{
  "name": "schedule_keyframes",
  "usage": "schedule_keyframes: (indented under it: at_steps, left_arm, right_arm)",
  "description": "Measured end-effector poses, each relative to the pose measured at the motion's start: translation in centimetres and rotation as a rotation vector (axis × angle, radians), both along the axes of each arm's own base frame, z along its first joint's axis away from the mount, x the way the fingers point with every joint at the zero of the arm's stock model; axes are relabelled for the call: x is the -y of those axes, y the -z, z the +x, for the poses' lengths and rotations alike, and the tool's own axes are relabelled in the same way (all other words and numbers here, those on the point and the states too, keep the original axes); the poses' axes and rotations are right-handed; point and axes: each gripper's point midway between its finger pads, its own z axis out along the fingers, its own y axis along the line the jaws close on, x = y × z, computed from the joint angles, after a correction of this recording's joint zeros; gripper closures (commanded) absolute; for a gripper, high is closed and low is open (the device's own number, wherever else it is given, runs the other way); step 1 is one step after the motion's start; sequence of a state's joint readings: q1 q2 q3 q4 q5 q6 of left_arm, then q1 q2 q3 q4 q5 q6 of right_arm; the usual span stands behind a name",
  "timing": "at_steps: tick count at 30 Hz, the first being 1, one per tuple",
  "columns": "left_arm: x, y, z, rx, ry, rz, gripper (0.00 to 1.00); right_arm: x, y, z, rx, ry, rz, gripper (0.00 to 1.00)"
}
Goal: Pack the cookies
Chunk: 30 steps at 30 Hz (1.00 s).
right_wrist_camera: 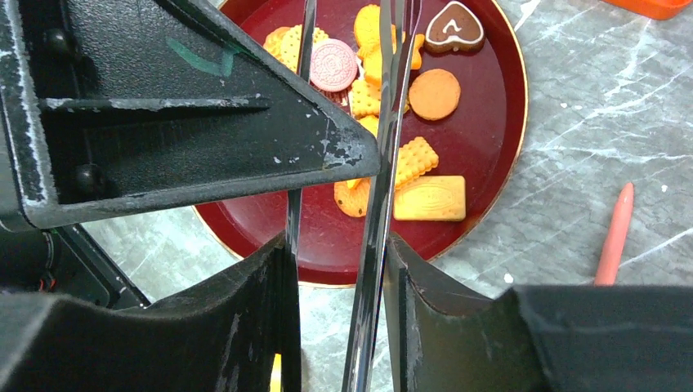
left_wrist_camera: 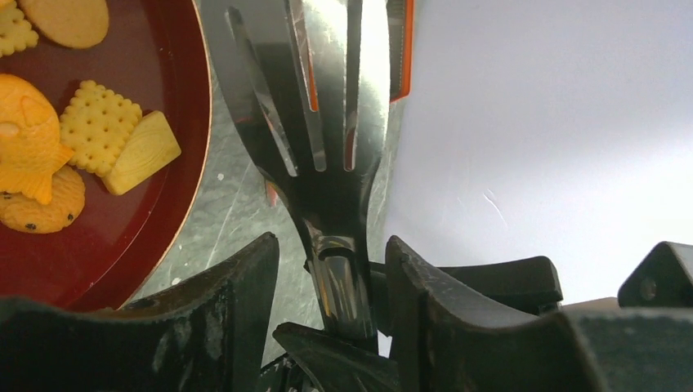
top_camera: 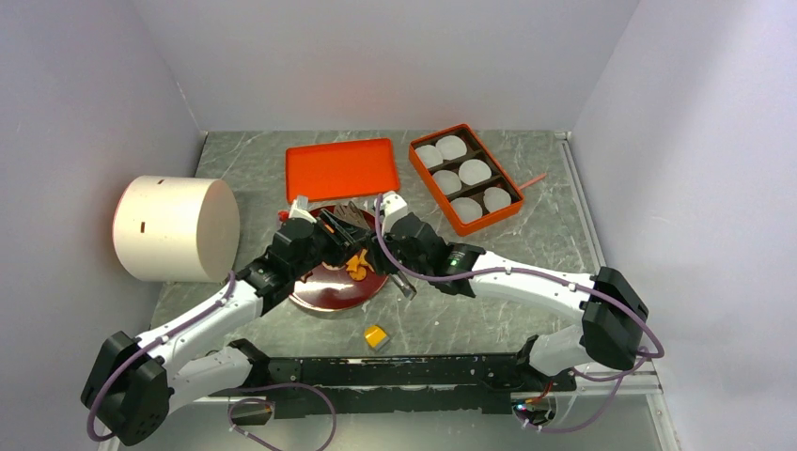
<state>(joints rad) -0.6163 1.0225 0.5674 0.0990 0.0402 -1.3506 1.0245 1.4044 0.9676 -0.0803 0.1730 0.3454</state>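
Note:
The cookies (top_camera: 357,266), mostly orange and yellow, lie on a dark red plate (top_camera: 324,293); they also show in the left wrist view (left_wrist_camera: 96,137) and the right wrist view (right_wrist_camera: 433,94). Metal tongs (top_camera: 343,224) hang over the plate between both arms. My right gripper (right_wrist_camera: 335,241) is shut on the tongs (right_wrist_camera: 380,188), with a metal arm pressed against each finger. My left gripper (left_wrist_camera: 331,245) stands open around the tongs' shaft (left_wrist_camera: 339,286), with a gap on both sides. The slotted tong head (left_wrist_camera: 319,106) points away from it.
An orange box (top_camera: 465,177) with white paper cups sits at the back right, its flat orange lid (top_camera: 340,169) to the left. A white cylinder (top_camera: 177,228) lies at the left. A yellow cube (top_camera: 376,336) sits near the front. A pink stick (right_wrist_camera: 614,233) lies right of the plate.

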Motion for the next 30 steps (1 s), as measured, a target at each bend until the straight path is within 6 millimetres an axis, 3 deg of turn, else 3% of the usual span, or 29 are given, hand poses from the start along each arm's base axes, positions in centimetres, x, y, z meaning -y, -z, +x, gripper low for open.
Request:
schedule_keyframes:
  at_steps: [15, 22, 25, 30]
  left_arm:
    - [-1.4, 0.2, 1.2, -0.027, -0.061, -0.014, 0.42]
    - [-1.0, 0.7, 1.5, -0.051, -0.061, -0.029, 0.48]
    - [-0.8, 0.6, 1.5, -0.056, -0.056, -0.044, 0.56]
    - [-0.6, 0.1, 1.6, -0.047, -0.059, -0.076, 0.85]
  right_arm:
    - [-0.9, -0.6, -0.4, 0.009, -0.049, 0.029, 0.57]
    - [-1.2, -0.8, -0.5, 0.033, -0.076, 0.025, 0.57]
    - [-1.2, -0.7, -0.5, 0.04, -0.084, 0.017, 0.57]
    - [-1.5, -0.5, -0.6, 0.048, -0.103, 0.011, 0.57]
